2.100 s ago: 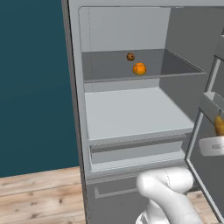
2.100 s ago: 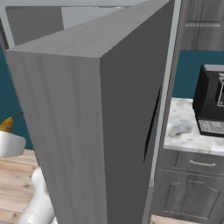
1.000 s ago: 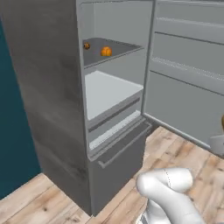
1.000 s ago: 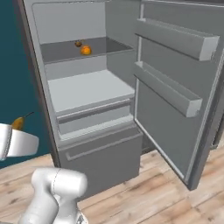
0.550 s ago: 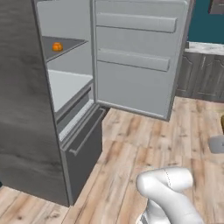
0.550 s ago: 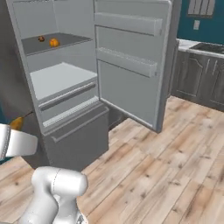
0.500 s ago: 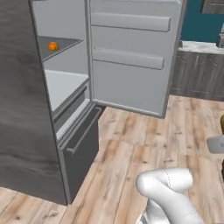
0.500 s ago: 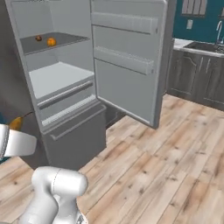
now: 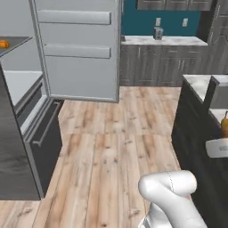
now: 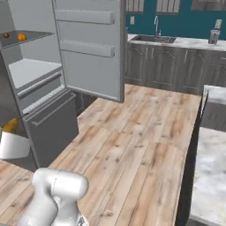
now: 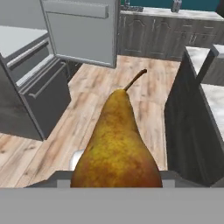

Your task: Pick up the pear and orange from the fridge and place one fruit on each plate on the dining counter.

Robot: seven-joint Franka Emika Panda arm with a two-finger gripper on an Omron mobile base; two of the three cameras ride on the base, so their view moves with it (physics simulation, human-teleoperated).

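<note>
Orange [image 10: 21,37] on fridge [image 10: 39,70] shelf

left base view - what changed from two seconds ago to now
The base has turned away from the fridge towards the kitchen floor, so the whole picture shifted; the things themselves did not move. The gripper stays shut on the pear. The orange remains on its fridge shelf and the door stays open.

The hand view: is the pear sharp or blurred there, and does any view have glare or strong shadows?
Hand view: the pear is close and sharp, softly lit, its base cut off at the bottom. Left and right base views: even, flat light, no glare, faint shadows only under the fridge.
</note>
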